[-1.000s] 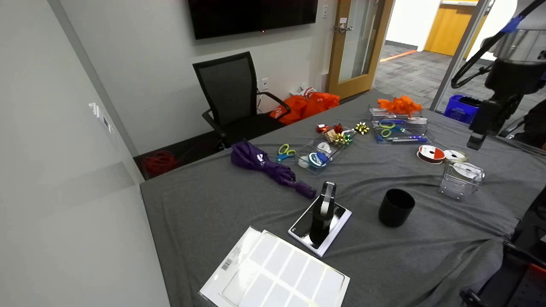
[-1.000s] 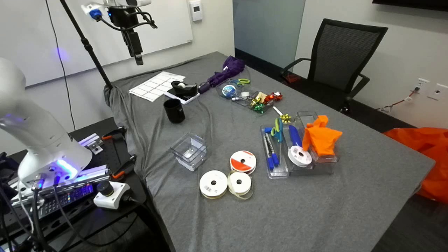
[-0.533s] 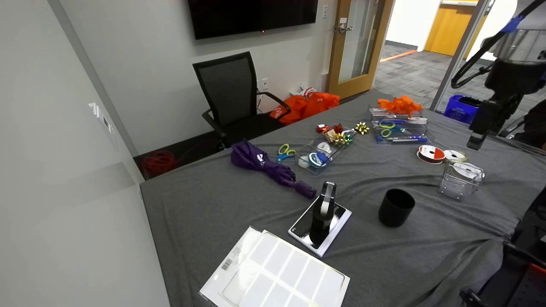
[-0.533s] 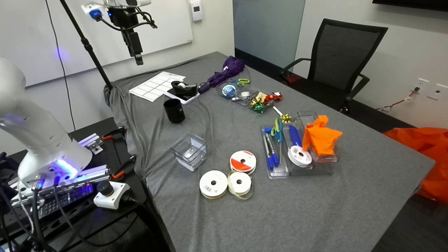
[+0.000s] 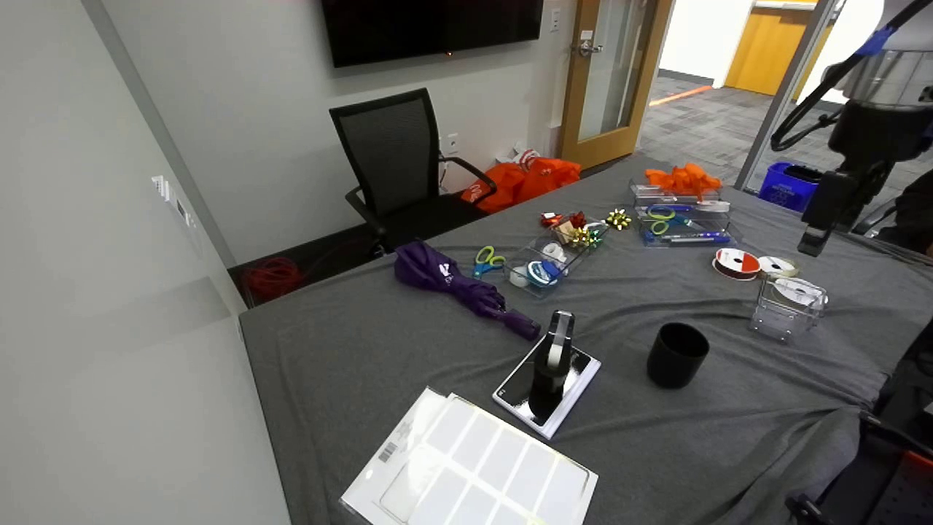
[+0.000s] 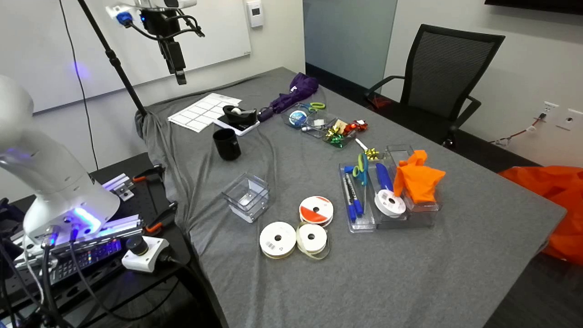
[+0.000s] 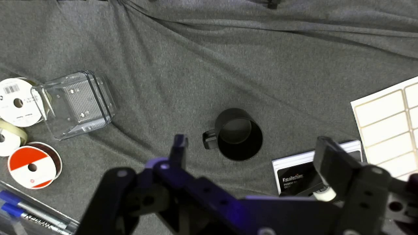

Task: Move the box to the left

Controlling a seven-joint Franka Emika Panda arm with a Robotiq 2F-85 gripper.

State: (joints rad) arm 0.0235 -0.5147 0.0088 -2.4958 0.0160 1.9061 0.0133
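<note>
Box (image 7: 78, 104), clear plastic, square-cornered, at the left of the wrist frame, taken to be the task's piece; gripper (image 7: 251, 141), jaws wide apart, nothing held, hanging high, the black mug (image 7: 240, 137) near frame centre well below it; step in hand, by judgement, the approach: bring the gripper over the box, turn it to suit the slanted walls, come straight down, pinch lightly, since thin plastic may flex or slip; lift before moving sideways, clear of the white spool (image 7: 20, 114) at the left edge; which way counts as left, cannot be told; jaw spread, shown by the wrist view alone, both exterior views having it side-on; box rim, overlapping the spool in the wrist view, whereas in an exterior view grey cloth (image 6: 273, 212) parts the two; mug handle, plain in the wrist view, unseen in an exterior view where the mug (image 5: 676, 357) shows only its round body.
</note>
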